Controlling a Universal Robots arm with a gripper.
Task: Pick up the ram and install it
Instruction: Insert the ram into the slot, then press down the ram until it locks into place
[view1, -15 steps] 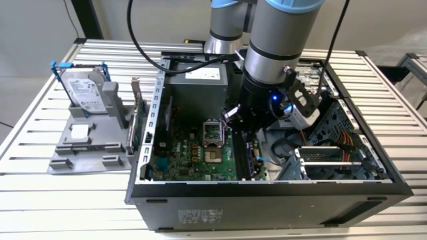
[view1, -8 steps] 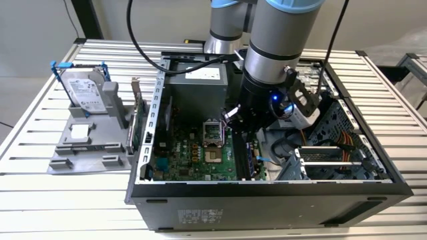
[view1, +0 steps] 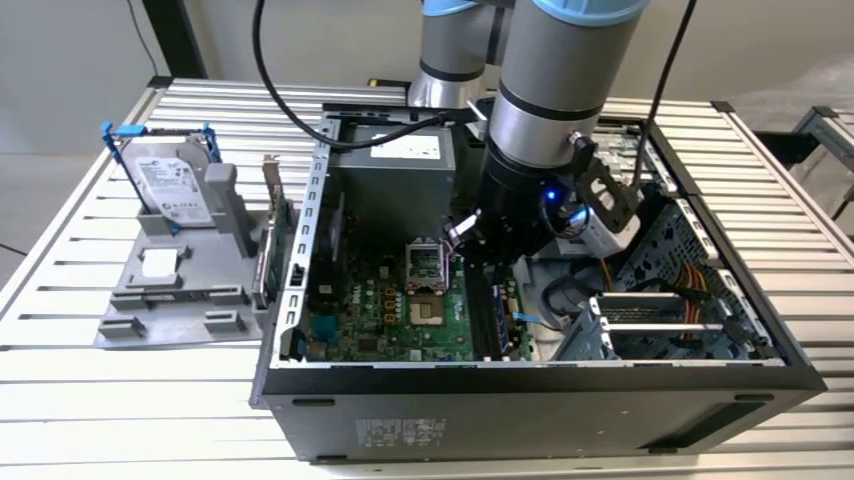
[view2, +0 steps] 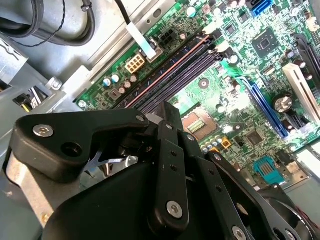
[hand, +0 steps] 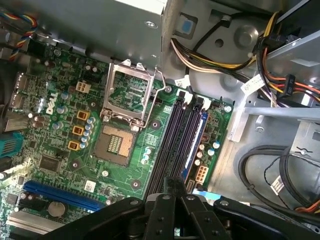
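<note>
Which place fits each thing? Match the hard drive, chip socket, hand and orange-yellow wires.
Things:
1. hard drive
2. chip socket
3. hand
4. orange-yellow wires

Places:
A. over the long black slots
B. on the grey stand, outside the case
C. on the green board, beside a raised metal frame
D. against the bare metal wall next to the board

Pairs: 1-B, 2-C, 3-A, 4-D

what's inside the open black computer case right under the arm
Inside the black metal computer case: a green motherboard with an open silver processor socket, a row of long dark memory slots and bundled coloured cables. The black pincer covers part of the slots.
</note>
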